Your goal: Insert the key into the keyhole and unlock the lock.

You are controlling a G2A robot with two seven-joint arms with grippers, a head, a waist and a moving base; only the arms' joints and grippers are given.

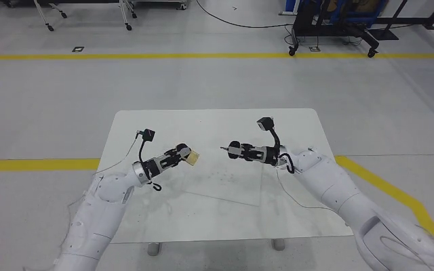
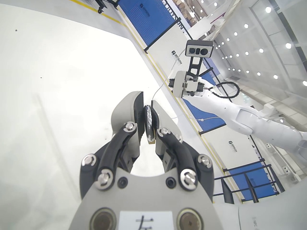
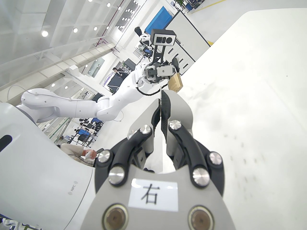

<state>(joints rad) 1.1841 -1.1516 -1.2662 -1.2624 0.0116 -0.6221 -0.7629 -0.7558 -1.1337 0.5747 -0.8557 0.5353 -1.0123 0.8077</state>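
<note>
Above the white table [image 1: 285, 125], my left gripper [image 1: 183, 155] is shut on a brass padlock [image 1: 194, 158], whose body sticks out past the fingertips toward the table's middle. In the left wrist view the padlock's metal shackle [image 2: 148, 120] is clamped between the pads of the left gripper [image 2: 147, 101]. My right gripper [image 1: 235, 149] faces it from the right, shut on a small key [image 1: 224, 147] that points at the padlock across a short gap. The right wrist view has the right gripper [image 3: 160, 100] shut, with the padlock [image 3: 175, 83] farther off, straight ahead.
A faint clear sheet [image 1: 224, 186] lies on the table under and in front of both grippers. Yellow floor lines run beside the table, and carts [image 1: 332, 27] stand far behind it.
</note>
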